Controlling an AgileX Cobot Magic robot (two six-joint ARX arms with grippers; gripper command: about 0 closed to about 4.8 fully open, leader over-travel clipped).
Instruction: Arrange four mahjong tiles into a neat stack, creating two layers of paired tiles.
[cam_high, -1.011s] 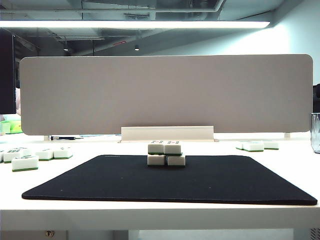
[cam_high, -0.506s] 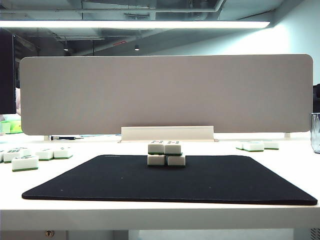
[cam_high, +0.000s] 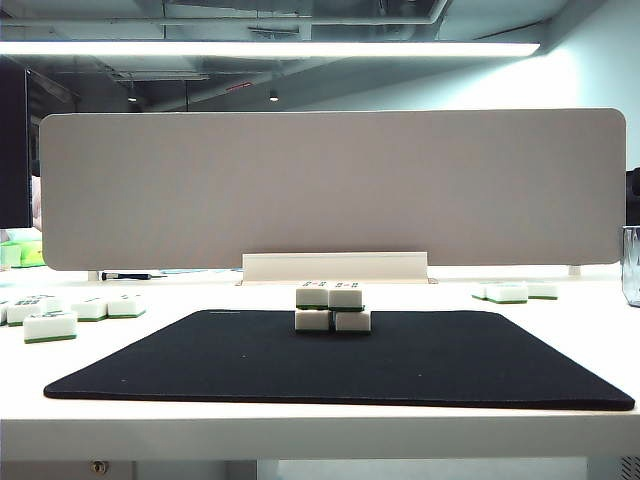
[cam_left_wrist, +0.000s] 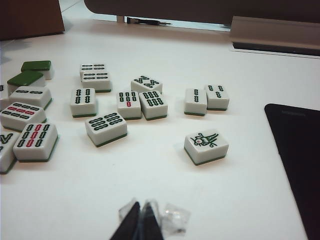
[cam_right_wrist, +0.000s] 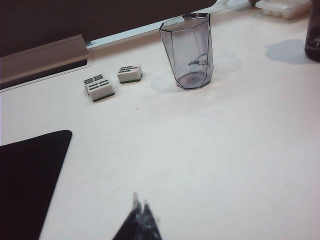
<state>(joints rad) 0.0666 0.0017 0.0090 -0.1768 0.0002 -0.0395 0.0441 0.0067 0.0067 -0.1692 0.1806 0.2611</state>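
Your white table (cam_high: 320, 430) carries a grey divider panel (cam_high: 335, 188) along its far edge, with a pale bracket (cam_high: 335, 267) at the panel's foot. A black mat (cam_high: 340, 358) covers the middle of the table, reaching nearly to the near edge.

On the mat's far edge, at its middle, you have the stack (cam_high: 333, 307): four mahjong tiles (cam_high: 345, 297), two side by side below and two side by side on top, each showing a thin green underside. The upper pair sits shifted slightly left of the lower pair.

By the table's right edge stands a clear faceted cup (cam_right_wrist: 189, 50), upright. Loose spare tiles (cam_left_wrist: 106, 129) lie scattered on the bare table left of the mat, most face up, two with green backs up; one bird-marked tile (cam_left_wrist: 206, 146) lies apart, near the mat's left edge. A few more spare tiles (cam_right_wrist: 101, 86) lie right of the mat, near the panel.

Your left gripper (cam_left_wrist: 141, 225) hovers above bare table on the mat's left side, fingers pressed together and holding nothing. Your right gripper (cam_right_wrist: 139, 222) hovers above bare table right of the mat, fingertips likewise clenched on nothing. Neither shows in the exterior view.
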